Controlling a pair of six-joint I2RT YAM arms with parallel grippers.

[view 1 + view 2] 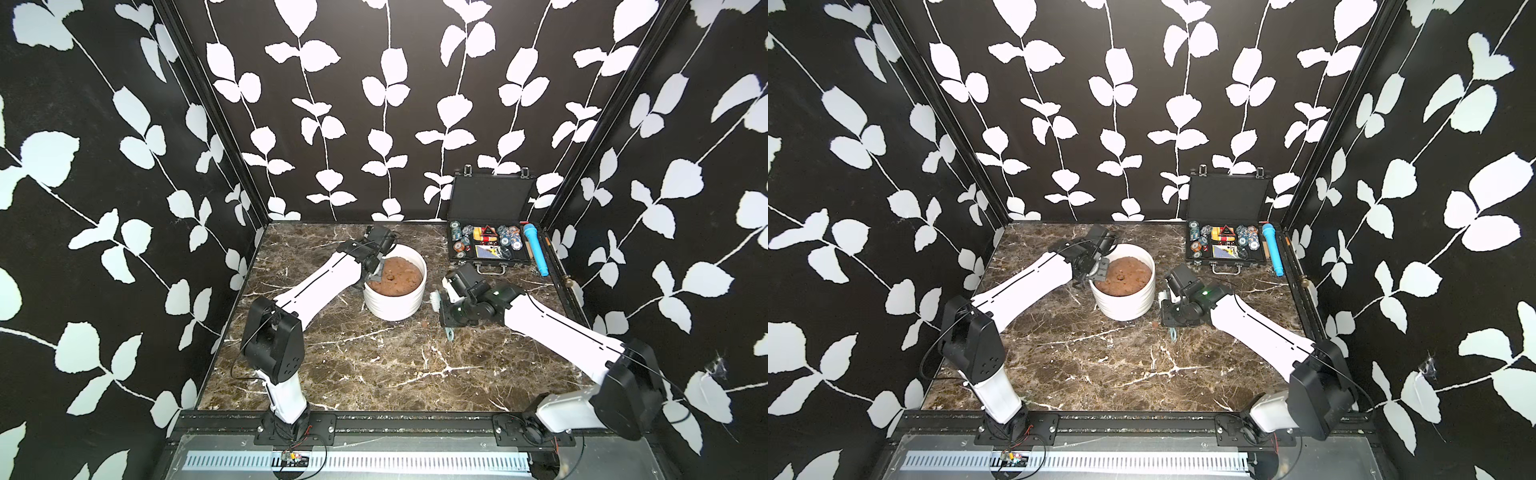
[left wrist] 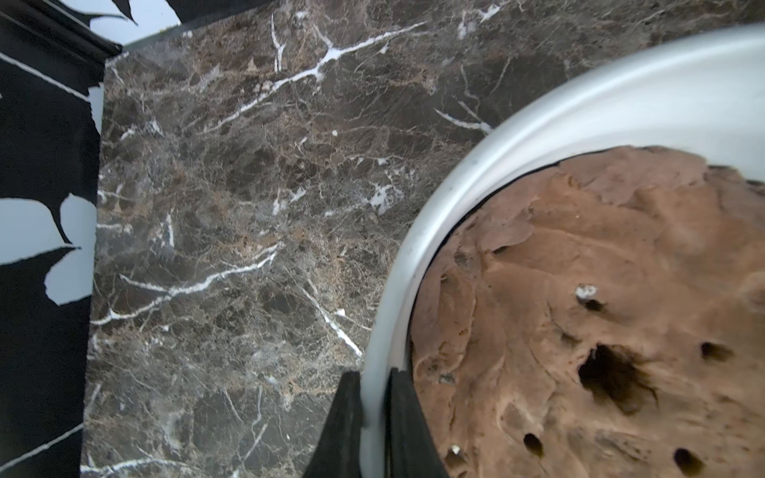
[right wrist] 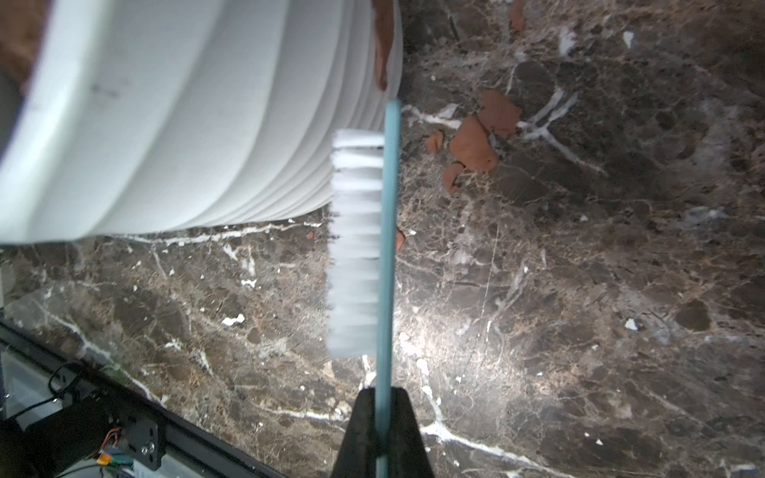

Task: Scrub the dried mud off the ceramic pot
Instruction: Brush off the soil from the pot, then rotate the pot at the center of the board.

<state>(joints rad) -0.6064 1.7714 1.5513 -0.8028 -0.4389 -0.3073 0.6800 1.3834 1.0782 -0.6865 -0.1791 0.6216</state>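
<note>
Dark veined marble covers the desk [image 1: 374, 374], and the ceramic pot [image 1: 395, 305] stands left of its middle, filled by a lumpy brown mound [image 2: 579, 269]. Your left tool [image 2: 374, 376] is pinched on the thick glossy rim, so brace there. Your right tool [image 3: 383, 397] is clamped on the thin teal brush [image 3: 358, 248], whose soft white bristles sit just beside the ribbed wall. A reddish smear of dried mud [image 3: 383, 45] clings there, and flat flakes [image 3: 476, 145] lie on the marble. Scrub along the ribs in short, pressed strokes.

Black leaf-print walls [image 1: 124, 166] enclose brown marble tabletop [image 1: 374, 365].
</note>
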